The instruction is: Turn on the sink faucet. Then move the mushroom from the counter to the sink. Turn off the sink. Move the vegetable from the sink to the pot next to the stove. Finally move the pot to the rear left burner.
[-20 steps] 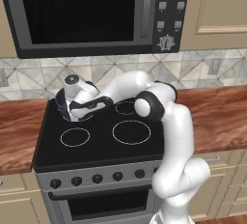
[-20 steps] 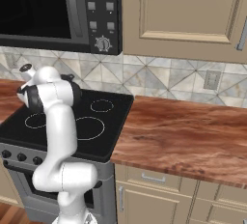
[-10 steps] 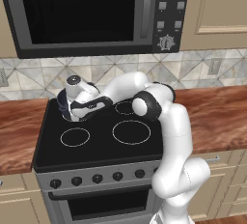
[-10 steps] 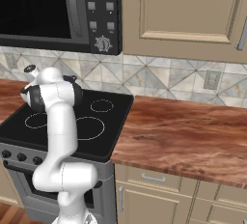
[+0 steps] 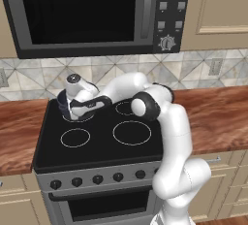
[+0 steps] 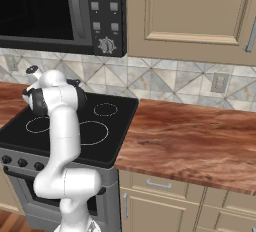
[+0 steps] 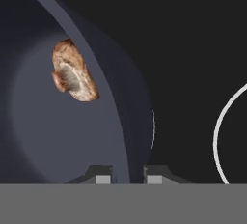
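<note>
While jaws straddle pot (image 7: pixel 126 136) rim | mushroom (image 7: pixel 73 72) inside pot, apart

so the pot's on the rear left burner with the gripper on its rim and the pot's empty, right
Not empty. The hand view shows the mushroom lying inside the pot. The rest holds: the pot sits on the rear left burner, and the gripper straddles its rim.

surface: black stovetop (image 5: pixel 101 144) | on it: dark pot (image 5: pixel 64 106), rear left burner
</note>
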### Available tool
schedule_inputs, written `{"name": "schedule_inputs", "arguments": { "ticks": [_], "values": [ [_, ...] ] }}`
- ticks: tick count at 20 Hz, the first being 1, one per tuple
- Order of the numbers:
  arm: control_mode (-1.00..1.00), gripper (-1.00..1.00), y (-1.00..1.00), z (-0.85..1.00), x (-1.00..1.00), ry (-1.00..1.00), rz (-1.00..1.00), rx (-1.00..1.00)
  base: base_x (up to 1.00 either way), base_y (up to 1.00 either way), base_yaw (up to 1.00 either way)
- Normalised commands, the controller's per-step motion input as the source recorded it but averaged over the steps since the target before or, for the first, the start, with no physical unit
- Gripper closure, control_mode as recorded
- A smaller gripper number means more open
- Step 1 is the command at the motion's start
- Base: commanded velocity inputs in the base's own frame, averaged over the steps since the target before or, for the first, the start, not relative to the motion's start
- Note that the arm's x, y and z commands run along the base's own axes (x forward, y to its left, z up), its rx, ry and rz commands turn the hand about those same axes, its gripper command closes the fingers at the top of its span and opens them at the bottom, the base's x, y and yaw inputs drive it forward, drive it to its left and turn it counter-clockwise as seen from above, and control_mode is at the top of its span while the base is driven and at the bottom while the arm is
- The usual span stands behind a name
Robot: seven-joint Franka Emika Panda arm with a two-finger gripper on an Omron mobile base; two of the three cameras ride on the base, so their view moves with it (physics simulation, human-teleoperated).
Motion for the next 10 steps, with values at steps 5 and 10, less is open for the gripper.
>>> {"name": "schedule_inputs", "arguments": {
  "ticks": [5, 10],
  "values": [
    [-1.00, 1.00, 0.00, -0.09, 0.06, 0.00, 0.05, 0.00, 0.00, 0.00, 0.00],
    [-1.00, -1.00, 0.00, -0.10, 0.05, 0.00, 0.05, 0.00, 0.00, 0.00, 0.00]
  ]
}}
